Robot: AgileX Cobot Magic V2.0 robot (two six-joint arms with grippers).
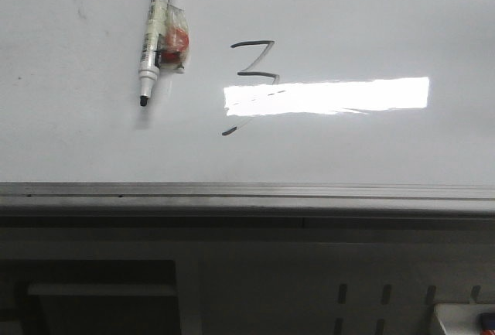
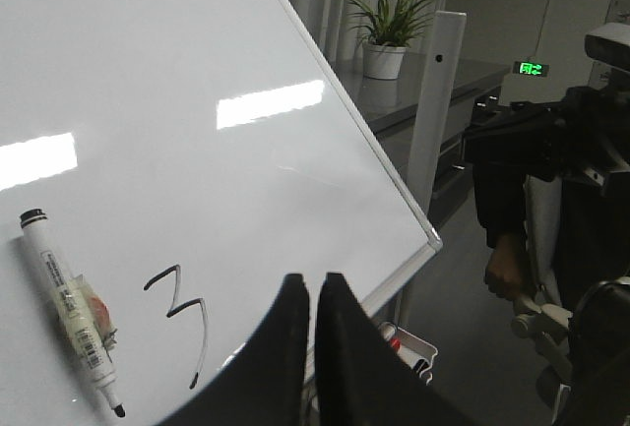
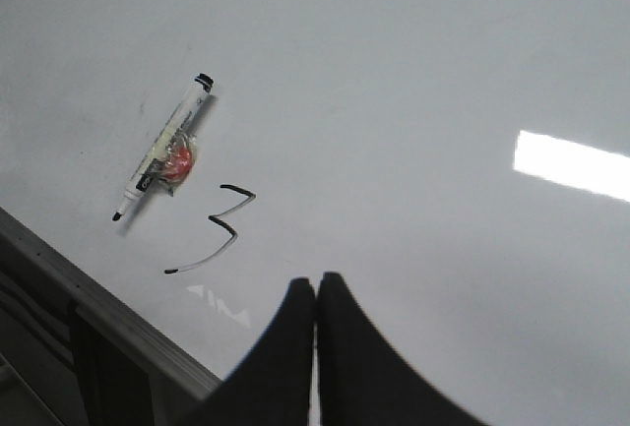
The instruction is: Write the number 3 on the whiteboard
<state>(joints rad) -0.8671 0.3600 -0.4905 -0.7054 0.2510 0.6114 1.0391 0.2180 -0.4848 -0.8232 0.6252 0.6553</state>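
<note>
On the whiteboard, number 3

Both grippers closed and empty, held clear of the surface.

In the left wrist view the left gripper rises from the bottom centre of the frame, its two dark fingers pressed together with only a thin seam between them and nothing held. In the right wrist view the right gripper sits likewise at the bottom centre, dark fingers meeting tip to tip, nothing between them. Neither arm appears in the front view.
</note>
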